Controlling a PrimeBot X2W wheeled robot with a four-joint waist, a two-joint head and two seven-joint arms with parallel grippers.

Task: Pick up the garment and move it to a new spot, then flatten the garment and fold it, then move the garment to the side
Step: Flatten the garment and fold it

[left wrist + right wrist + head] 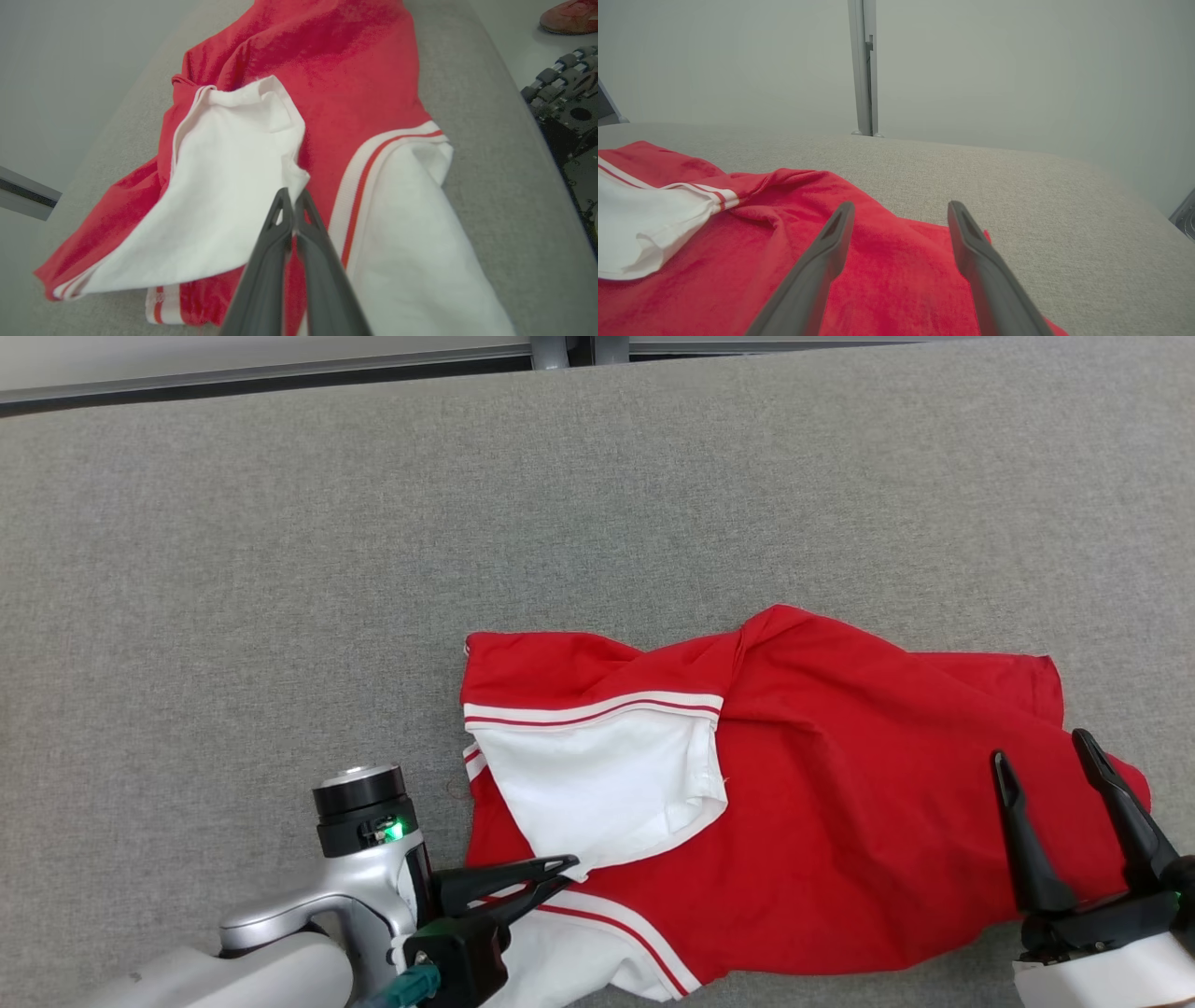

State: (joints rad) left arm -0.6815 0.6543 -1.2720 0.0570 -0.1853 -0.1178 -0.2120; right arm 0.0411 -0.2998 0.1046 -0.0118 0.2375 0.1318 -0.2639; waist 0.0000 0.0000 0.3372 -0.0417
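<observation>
The garment (pixel 840 784) is a red shirt with white sleeves and red-and-white striped trim, lying crumpled on the grey padded table (pixel 373 523). My left gripper (pixel 565 870) reaches in from the lower left, shut on the lower corner of the white sleeve (pixel 597 784). In the left wrist view the two fingers (pixel 280 219) press together at that sleeve's edge (pixel 294 179), with the garment (pixel 355 70) stretching away behind. My right gripper (pixel 1041 747) is open over the garment's right end. In the right wrist view, it (pixel 901 205) is spread above red cloth (pixel 887 261).
The table's near edge runs just below the garment. A metal rail (pixel 280 373) lines the far edge. A grey post (pixel 864 70) stands behind the table. Beside the table are a dark wheeled base (pixel 570 93) and a red shoe (pixel 570 16).
</observation>
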